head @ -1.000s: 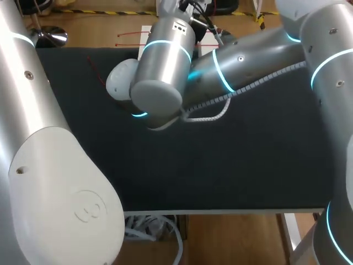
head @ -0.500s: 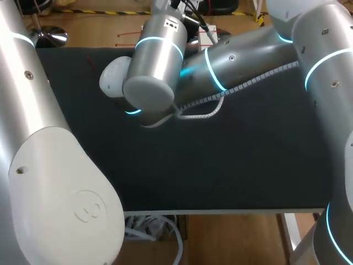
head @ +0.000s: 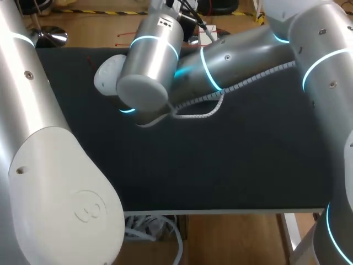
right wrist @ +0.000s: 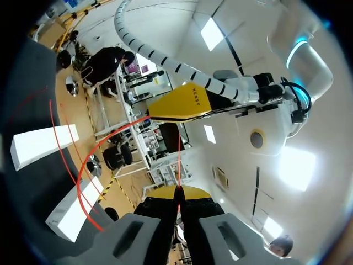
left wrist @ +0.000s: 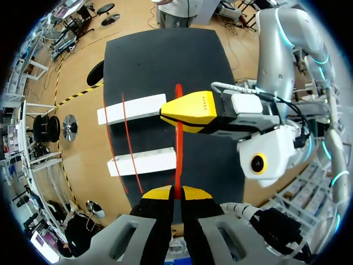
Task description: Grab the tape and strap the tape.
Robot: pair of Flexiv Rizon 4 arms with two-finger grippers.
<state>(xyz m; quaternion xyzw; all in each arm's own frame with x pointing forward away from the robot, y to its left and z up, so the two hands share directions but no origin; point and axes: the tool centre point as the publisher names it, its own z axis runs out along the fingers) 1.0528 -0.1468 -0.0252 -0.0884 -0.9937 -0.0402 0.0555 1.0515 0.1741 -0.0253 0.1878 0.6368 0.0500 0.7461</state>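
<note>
Dark bench (head: 248, 165) below, right arm (head: 237, 55) stretched across toward its far edge. Over that edge, two white blocks (left wrist: 132, 109), red tape (left wrist: 178, 143) curving across them. Left claw (left wrist: 175, 192) and right claw (right wrist: 177, 192) both clamped narrow on tape, the left one's strand curving loosely away, likely for strapping.
</note>
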